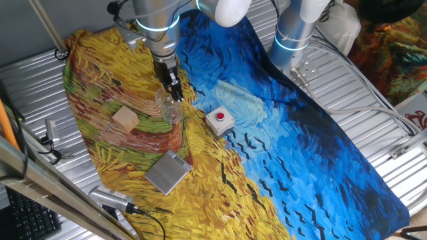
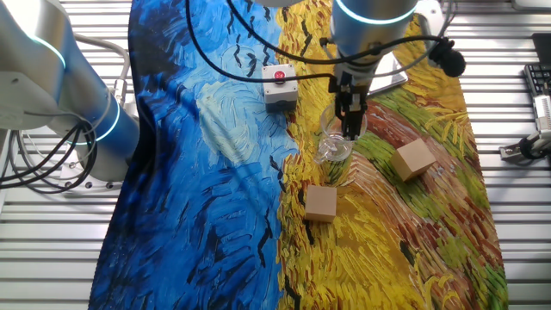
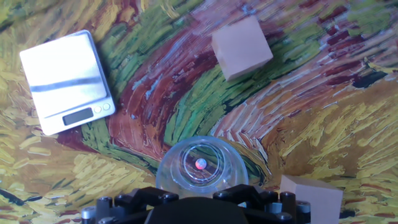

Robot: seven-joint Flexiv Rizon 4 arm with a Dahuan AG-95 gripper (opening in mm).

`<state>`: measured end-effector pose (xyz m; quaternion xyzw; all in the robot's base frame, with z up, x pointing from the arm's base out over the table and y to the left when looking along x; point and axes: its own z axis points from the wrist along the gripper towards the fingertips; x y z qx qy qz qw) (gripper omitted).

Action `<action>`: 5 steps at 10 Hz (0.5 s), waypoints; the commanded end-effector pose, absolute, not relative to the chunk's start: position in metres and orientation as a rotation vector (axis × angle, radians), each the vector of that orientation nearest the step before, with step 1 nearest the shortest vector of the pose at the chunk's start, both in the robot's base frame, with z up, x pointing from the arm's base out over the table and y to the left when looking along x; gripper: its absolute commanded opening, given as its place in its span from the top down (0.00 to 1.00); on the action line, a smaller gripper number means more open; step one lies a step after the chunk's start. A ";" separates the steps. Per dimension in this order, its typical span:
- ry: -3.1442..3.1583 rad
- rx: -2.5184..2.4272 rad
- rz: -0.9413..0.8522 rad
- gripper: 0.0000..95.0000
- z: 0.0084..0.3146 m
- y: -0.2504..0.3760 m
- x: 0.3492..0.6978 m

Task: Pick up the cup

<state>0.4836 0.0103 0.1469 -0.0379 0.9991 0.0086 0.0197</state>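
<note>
Here the end effector (image 1: 175,93) hovers open over the cup (image 1: 169,108), cube (image 1: 125,119) nearby.

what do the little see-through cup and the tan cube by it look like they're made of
The small transparent colourless cup looks like clear plastic or glass: the painted cloth shows through its wall, and its rim glints. Which of the two is unclear. The tan cube looks like unfinished wood or similar: matte, flat faces with crisp edges and no shine.
</note>
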 end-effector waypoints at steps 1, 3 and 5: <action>3.099 -0.120 0.032 0.00 0.146 0.010 0.484; 3.100 -0.123 0.032 0.00 0.145 0.009 0.484; 3.106 -0.125 0.031 0.00 0.142 0.008 0.486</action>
